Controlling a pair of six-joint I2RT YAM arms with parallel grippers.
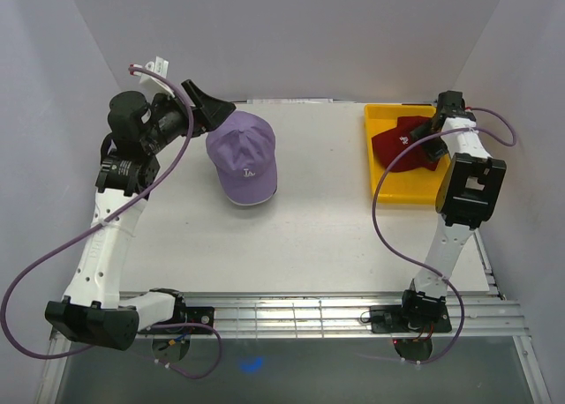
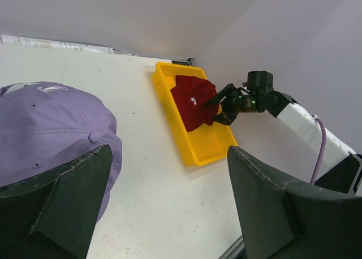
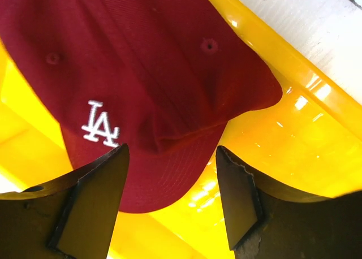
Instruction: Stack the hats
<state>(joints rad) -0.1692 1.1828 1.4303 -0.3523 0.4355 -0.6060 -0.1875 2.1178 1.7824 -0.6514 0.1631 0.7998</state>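
Top external view: a dark red fabric baseball cap with a white logo was seen lying in a yellow plastic bin at the far right of the white counter. A lavender fabric cap was set well apart on the counter. The right end effector was held with fingers apart over the red brim. The left end effector was likewise spread, just beside the lavender cap.

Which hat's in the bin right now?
The dark red cap with the white LA logo, lying in the yellow bin. The lavender cap sits on the table itself.
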